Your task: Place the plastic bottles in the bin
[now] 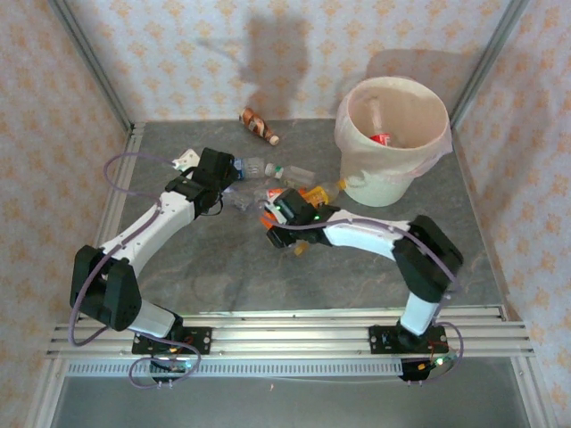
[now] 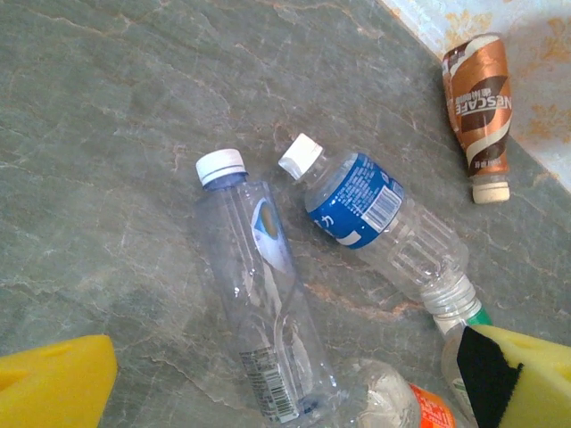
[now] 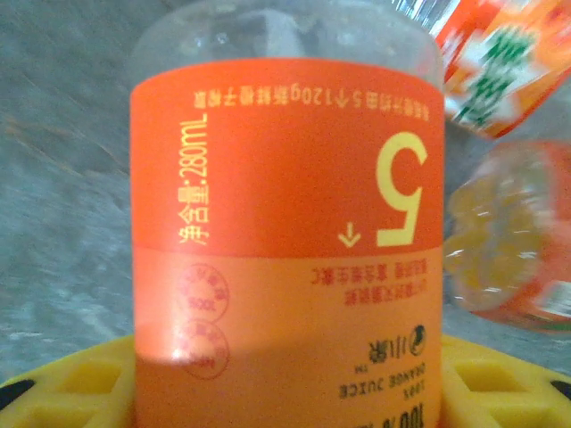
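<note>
plastic bottles [image 1: 294,174]: mostly strewn on their sides in a loose cluster mid-table, just left of the bin [image 1: 393,183]; at least one red-labelled bottle [image 1: 382,138] already down inside it.

orange juice bottle [image 3: 285,223]: caught between the yellow pads [image 3: 71,383] of the right gripper [image 3: 285,392], label upside down to the wrist camera. pads snug against both flanks, so clamped on it across the body, probably because the round waist gives the firmest purchase and stops any rolling. cannot tell from above whether lifted or resting on the table [image 1: 223,267]. just beside it, two more orange-labelled bottles [image 3: 504,62], close enough to be nudged on the way up.

further left: left gripper [image 2: 285,357] hanging over a clear white-capped bottle [image 2: 259,294], fingers [image 2: 53,379] spread wide and gripping nothing, apparently lined up to straddle that bottle. blue-labelled bottle [image 2: 357,214] slanting alongside, caps near each other, bodies angling apart. brown coffee bottle [image 2: 479,98] off alone by the back wall [image 2: 535,36], well apart from the cluster.

judged early in the task: most of the pile not yet binned. likely next for the right arm: lift clear, carry right, release over the open rim.
</note>
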Action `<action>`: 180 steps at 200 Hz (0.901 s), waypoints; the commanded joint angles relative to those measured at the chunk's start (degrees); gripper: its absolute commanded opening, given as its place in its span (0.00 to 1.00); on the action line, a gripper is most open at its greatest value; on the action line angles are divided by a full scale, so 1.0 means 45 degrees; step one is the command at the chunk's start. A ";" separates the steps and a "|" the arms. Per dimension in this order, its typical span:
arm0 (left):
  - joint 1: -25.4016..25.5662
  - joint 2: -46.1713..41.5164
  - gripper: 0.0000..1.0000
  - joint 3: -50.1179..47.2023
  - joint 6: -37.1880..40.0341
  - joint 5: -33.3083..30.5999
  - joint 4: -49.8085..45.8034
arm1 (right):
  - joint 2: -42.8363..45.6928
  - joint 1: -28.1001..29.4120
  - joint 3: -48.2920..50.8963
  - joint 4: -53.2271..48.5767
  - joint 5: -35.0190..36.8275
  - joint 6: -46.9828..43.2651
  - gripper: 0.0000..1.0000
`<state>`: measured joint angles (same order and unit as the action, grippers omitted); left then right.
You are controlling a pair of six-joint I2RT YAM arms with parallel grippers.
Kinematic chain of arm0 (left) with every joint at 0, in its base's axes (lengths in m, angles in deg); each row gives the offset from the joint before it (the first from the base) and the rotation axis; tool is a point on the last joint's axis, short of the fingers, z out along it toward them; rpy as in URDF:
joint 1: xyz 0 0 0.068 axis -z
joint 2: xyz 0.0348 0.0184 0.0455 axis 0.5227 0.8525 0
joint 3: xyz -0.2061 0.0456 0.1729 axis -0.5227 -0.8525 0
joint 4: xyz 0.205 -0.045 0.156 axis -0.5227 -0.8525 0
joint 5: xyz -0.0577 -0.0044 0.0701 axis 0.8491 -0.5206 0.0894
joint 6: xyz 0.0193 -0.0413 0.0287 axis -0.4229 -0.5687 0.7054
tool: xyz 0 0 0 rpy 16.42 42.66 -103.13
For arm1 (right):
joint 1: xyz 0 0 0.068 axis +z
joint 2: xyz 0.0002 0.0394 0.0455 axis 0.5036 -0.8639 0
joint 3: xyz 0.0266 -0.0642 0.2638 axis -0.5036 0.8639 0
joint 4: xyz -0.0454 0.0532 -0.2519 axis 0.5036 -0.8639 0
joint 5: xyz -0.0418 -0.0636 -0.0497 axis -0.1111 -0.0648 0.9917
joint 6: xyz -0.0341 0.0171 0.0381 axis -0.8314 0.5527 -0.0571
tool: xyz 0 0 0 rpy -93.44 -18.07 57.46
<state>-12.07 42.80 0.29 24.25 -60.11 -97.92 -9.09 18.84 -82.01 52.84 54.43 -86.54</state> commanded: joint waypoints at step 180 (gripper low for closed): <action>-0.0151 0.0655 1.00 0.0174 0.0193 0.0899 0.0327 | 0.4113 -0.6178 -0.3604 0.2043 0.0236 0.0193 0.38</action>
<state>-12.09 45.64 0.29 24.60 -55.80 -96.63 10.76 -5.27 -92.89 66.00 54.91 -84.64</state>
